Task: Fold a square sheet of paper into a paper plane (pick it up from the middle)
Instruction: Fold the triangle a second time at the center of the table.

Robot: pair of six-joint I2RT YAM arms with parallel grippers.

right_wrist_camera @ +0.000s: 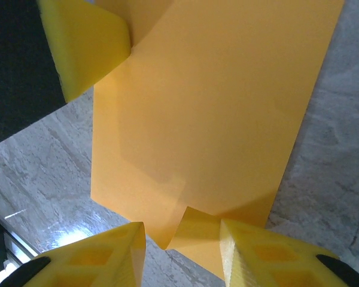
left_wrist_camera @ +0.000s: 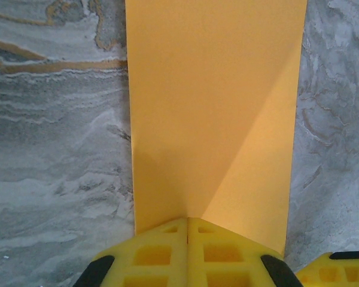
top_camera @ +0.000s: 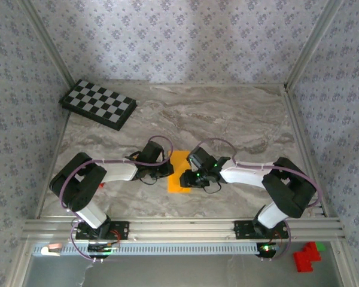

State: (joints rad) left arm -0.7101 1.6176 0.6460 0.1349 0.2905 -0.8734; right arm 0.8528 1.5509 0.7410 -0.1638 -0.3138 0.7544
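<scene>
- In the middle of the table [top_camera: 227,119], what are the jaws doing?
- The left jaws are squeezed together. Their tip sits on the near edge of the square sheet of paper [left_wrist_camera: 215,107]. I cannot tell if they pinch it or just press it down.
- And the right jaws?
- They stand apart. A little corner of the paper sticks up between them, but nothing grips it.
- Is the paper square?
- No. It looks folded narrower, and it lies long and flat. A slanted line runs across it, maybe a crease.
- So is it a plane?
- Not yet. I think only the first folds are made. The pointed nose and the wings are left to do.
</scene>
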